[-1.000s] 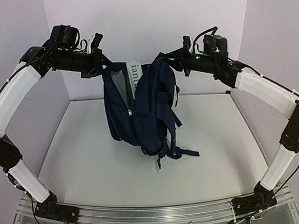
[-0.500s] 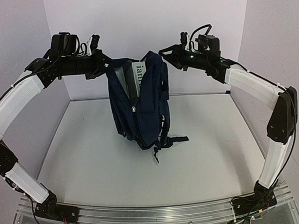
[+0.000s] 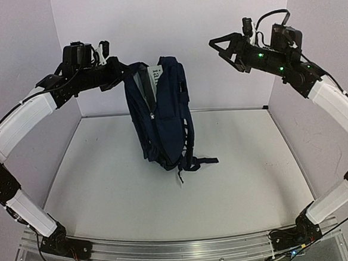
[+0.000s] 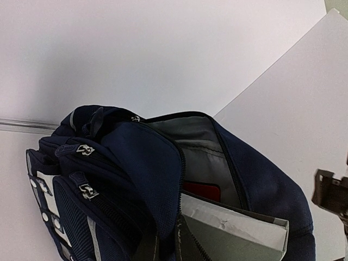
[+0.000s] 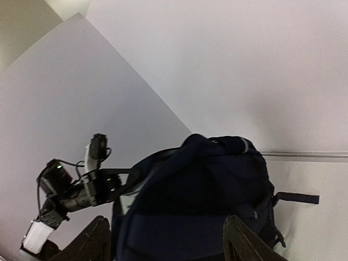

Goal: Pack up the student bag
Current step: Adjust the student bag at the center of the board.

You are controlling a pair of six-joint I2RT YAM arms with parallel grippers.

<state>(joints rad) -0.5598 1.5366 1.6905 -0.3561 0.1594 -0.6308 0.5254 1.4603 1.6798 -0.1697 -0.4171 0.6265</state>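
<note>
Navy fabric filled the middle of the top view: the student bag point(image 3: 164, 116) hung upright from the left gripper point(image 3: 125, 75), which was clamped on its upper rim, its base down by the table point(image 3: 106, 189). The right gripper point(image 3: 221, 48) stood apart, jaws spread. From the left wrist, the bag's open mouth showed grey lining and a grey book point(image 4: 239, 231). From the right wrist, both fingers point(image 5: 246, 243) sat wide — the bag beyond them.

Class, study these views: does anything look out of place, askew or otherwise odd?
Yes. The student bag is held up by the left gripper alone, at one top edge, so it hangs lopsided. Its main zip gapes and a grey flat item pokes out. The right gripper stands open, clear of it.
</note>
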